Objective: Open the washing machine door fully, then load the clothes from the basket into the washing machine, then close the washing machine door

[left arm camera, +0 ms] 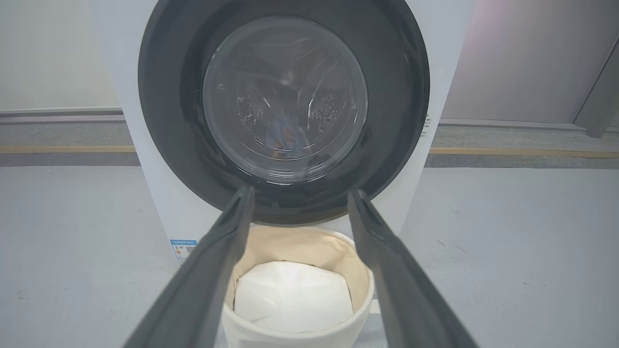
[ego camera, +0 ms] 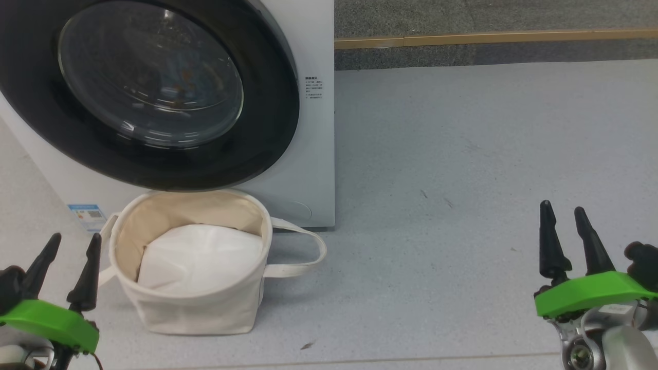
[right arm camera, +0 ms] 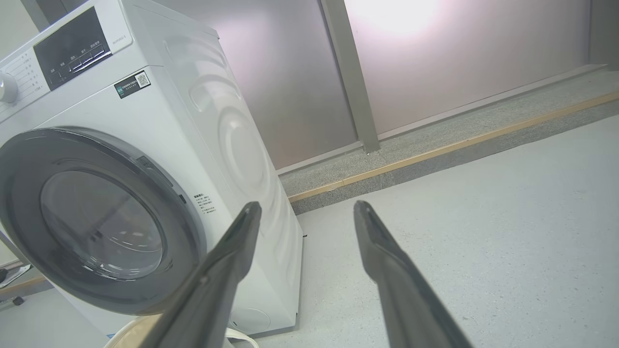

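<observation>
Head view — right tool (ego camera: 562, 206) upright, parted.

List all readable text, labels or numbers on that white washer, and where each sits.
None legible.
Blue label sticker, low on the white front-loading washing machine: too small.
Black print block beside the round black-rimmed glass door: too small.
Black QR-code sticker, upper front: blurred.
Dark control panel captions: blurred.
</observation>
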